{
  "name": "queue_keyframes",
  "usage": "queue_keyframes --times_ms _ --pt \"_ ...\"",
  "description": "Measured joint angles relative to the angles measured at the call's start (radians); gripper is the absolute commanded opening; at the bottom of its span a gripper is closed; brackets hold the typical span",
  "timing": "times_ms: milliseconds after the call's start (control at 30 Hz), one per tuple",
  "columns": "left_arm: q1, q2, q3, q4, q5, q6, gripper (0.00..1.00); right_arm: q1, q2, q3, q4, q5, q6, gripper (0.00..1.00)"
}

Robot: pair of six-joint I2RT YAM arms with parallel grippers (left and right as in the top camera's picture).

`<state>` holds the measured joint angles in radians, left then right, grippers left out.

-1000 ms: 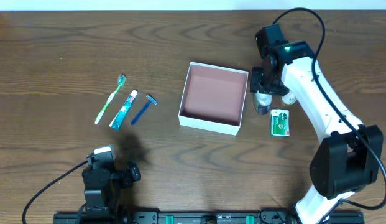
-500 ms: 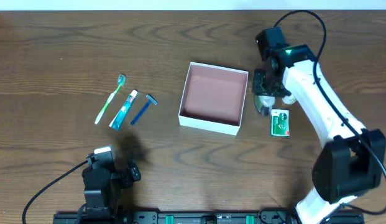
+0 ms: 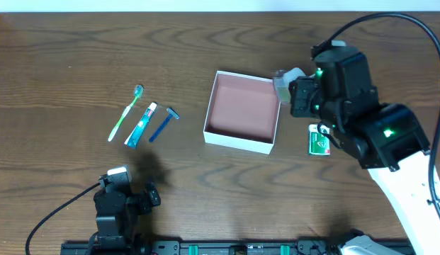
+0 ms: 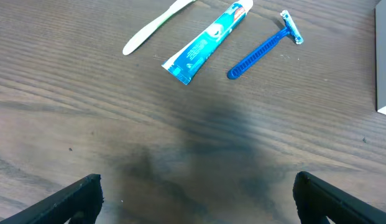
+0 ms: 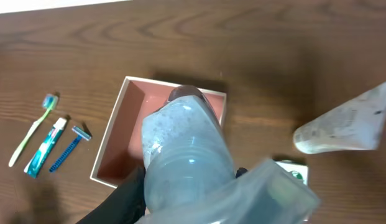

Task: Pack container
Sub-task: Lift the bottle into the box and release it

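The container [image 3: 238, 143] is a shallow white box with a pink-brown inside at the table's middle; nothing shows inside it. My right gripper [image 3: 292, 91] is raised high over its right edge and is shut on a clear plastic bottle [image 3: 283, 79]. In the right wrist view the bottle [image 5: 186, 149] fills the foreground above the container [image 5: 109, 140]. My left gripper [image 3: 127, 198] is open and empty near the front edge, its fingers wide apart over bare wood [image 4: 196, 199].
A toothbrush [image 3: 125, 112], a toothpaste tube [image 3: 140, 125] and a blue razor [image 3: 163, 124] lie left of the container. A green packet [image 3: 319, 139] lies to its right. A white tube [image 5: 348, 127] lies on the table beyond the packet.
My right gripper has lifted the clear bottle off the table beside the container's right wall and risen toward the camera, over the container's right edge. The left arm has not moved.
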<state>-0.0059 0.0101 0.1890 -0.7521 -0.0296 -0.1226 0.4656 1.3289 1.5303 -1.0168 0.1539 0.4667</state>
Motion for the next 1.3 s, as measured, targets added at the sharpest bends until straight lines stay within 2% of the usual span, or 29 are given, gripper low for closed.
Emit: queue_keyframes --times_ms 367,533,567,633,667,933,1133,1300 --pt "0.000 0.000 0.000 0.000 0.000 0.000 0.98 0.005 0.368 -0.037 0.138 -0.022 0.057 0.18" --pt "0.000 0.000 0.000 0.000 0.000 0.000 0.98 0.005 0.442 -0.040 0.159 -0.023 0.062 0.20" --pt "0.000 0.000 0.000 0.000 0.000 0.000 0.98 0.005 0.447 -0.040 0.161 -0.022 0.064 0.27" --pt "0.000 0.000 0.000 0.000 0.000 0.000 0.98 0.005 0.451 -0.040 0.162 -0.021 0.070 0.71" --pt "0.000 0.000 0.000 0.000 0.000 0.000 0.98 0.005 0.452 -0.040 0.163 -0.020 0.072 0.78" --pt "0.000 0.000 0.000 0.000 0.000 0.000 0.98 0.005 0.417 -0.039 0.117 -0.023 0.056 0.90" --pt "0.000 0.000 0.000 0.000 0.000 0.000 0.98 -0.005 0.188 -0.037 -0.014 -0.003 0.041 0.99" --pt "0.000 0.000 0.000 0.000 0.000 0.000 0.98 -0.109 0.056 -0.016 -0.130 0.064 0.036 0.99"
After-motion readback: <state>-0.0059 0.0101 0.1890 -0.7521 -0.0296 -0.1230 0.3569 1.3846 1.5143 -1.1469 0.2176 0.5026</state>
